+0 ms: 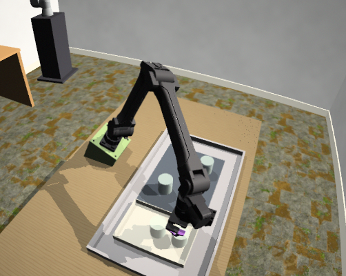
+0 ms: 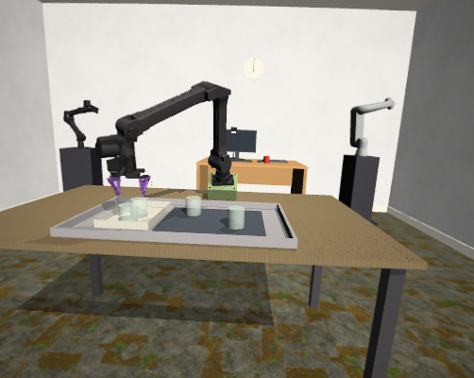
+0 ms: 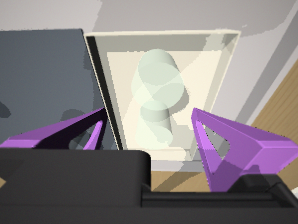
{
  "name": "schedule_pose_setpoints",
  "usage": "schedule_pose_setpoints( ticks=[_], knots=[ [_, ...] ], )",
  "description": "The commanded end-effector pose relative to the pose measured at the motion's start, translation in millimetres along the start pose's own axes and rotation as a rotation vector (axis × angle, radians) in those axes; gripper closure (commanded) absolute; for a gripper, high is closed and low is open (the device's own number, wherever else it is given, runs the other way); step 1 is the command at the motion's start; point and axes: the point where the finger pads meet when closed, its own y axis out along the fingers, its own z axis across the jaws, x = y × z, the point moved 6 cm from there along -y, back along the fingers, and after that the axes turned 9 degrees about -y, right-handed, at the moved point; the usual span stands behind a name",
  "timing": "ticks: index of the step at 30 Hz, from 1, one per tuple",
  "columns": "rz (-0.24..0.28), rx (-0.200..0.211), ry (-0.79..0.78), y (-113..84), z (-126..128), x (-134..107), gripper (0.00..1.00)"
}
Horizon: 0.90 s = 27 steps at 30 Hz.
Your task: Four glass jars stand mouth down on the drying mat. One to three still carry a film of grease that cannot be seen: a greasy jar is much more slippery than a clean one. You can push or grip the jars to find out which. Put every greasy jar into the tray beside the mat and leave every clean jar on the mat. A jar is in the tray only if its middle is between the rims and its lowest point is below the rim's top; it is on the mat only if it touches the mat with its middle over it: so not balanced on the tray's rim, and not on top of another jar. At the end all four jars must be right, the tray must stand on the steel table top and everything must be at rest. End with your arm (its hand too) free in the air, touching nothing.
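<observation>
Two pale glass jars stand inside the cream tray (image 1: 155, 231): one (image 1: 157, 230) towards the left and one (image 1: 179, 239) right beside it. They also show in the wrist view (image 3: 157, 95), overlapping each other. Two more jars stand on the dark mat (image 1: 178, 181): one (image 1: 165, 183) near its left side and one (image 1: 207, 164) at its far right. My gripper (image 1: 176, 231), with purple fingers, is open and empty. It hangs above the tray, over the jar on the right (image 2: 138, 208).
The tray and mat lie on a grey steel top (image 2: 175, 227) with raised rims, on a wooden table. The arm's green base (image 1: 107, 146) stands beside it. The arm's forearm crosses over the mat between the two jars there.
</observation>
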Motion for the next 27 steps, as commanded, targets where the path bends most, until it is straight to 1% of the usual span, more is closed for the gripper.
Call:
schedule_pose_setpoints(
  ticks=[1, 4, 5, 27],
  knots=[
    [-0.039, -0.038, -0.018, -25.2, -9.5, 11.7, 0.00],
    [-0.039, -0.038, -0.018, -25.2, -9.5, 11.7, 0.00],
    [-0.039, -0.038, -0.018, -40.0, -16.3, 15.9, 0.00],
    [-0.039, -0.038, -0.018, -39.9, -16.3, 15.9, 0.00]
  ],
)
